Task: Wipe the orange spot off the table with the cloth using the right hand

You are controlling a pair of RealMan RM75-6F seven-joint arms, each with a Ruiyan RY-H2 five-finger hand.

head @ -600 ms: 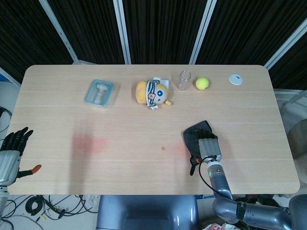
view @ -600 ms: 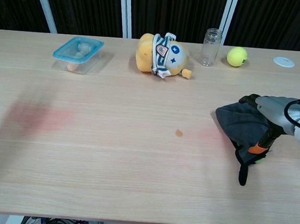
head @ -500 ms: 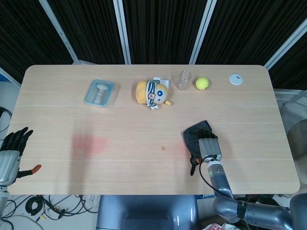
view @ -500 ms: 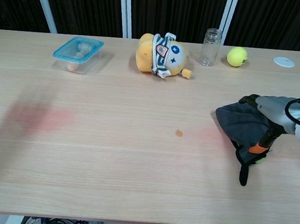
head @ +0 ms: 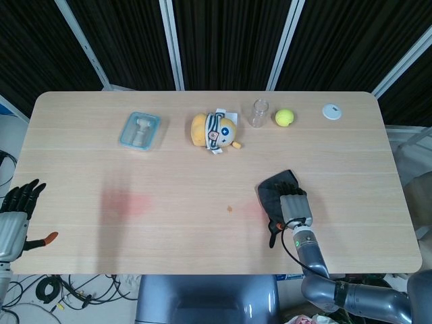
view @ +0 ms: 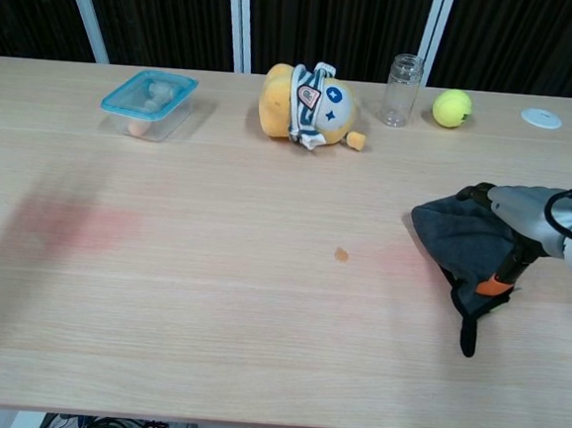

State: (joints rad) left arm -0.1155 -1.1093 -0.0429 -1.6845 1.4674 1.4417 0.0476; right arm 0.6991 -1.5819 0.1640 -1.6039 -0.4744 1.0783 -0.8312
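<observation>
A small orange spot (head: pixel 230 209) (view: pixel 341 254) marks the table near its middle. To its right lies a dark cloth (head: pixel 275 192) (view: pixel 459 244), crumpled on the wood. My right hand (head: pixel 294 204) (view: pixel 520 218) rests on the cloth's right part, fingers laid over it; whether they grip it I cannot tell. A gap of bare table separates cloth and spot. My left hand (head: pixel 17 206) hangs off the table's left edge, fingers spread and holding nothing; the chest view does not show it.
Along the far side stand a blue-lidded container (head: pixel 140 130), a yellow plush toy (head: pixel 214 131), a clear jar (head: pixel 258 113), a yellow-green ball (head: pixel 284 117) and a white disc (head: pixel 331 111). A faint reddish patch (head: pixel 126 201) tints the table at left.
The right hand and the cloth's hanging end have barely moved. The left hand has not moved.
</observation>
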